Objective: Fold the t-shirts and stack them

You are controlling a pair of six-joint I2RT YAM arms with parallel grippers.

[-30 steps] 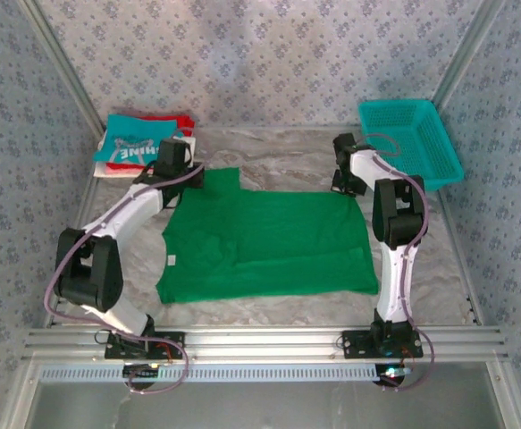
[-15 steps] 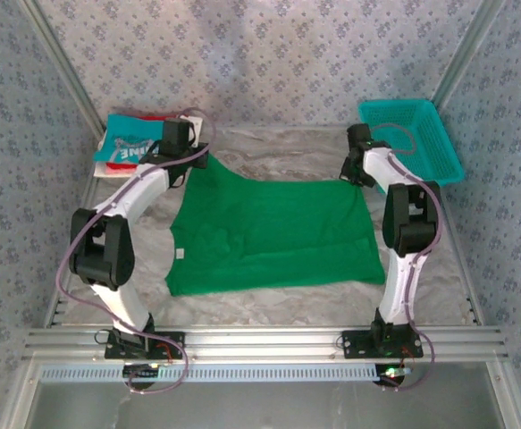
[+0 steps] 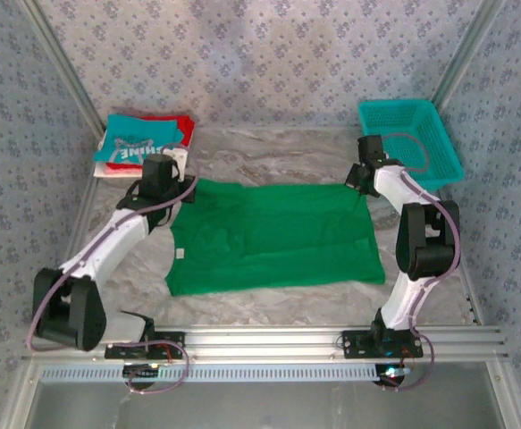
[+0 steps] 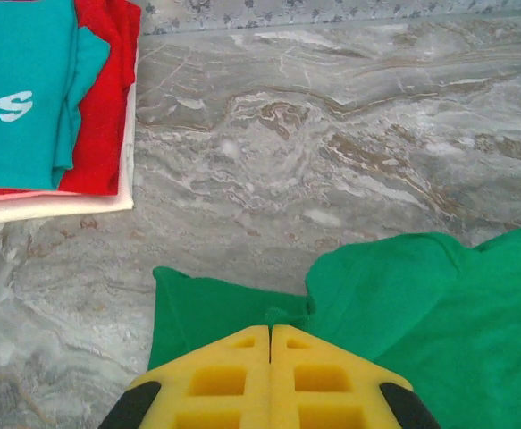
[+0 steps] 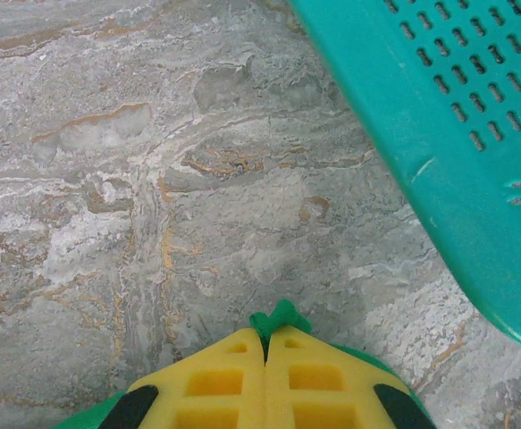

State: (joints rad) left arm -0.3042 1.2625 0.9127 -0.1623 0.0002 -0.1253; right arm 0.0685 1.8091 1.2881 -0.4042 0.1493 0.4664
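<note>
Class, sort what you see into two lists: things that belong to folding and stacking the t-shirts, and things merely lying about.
Belongs to the job: green t-shirt, pinched by left gripper and right gripper; stack of folded t-shirts.
Lying about: teal mesh basket.

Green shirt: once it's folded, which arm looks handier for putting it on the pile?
Likely the left. The left gripper pinches the green shirt at its far-left corner, close to the pile; the right gripper holds the far-right corner beside the basket.
</note>
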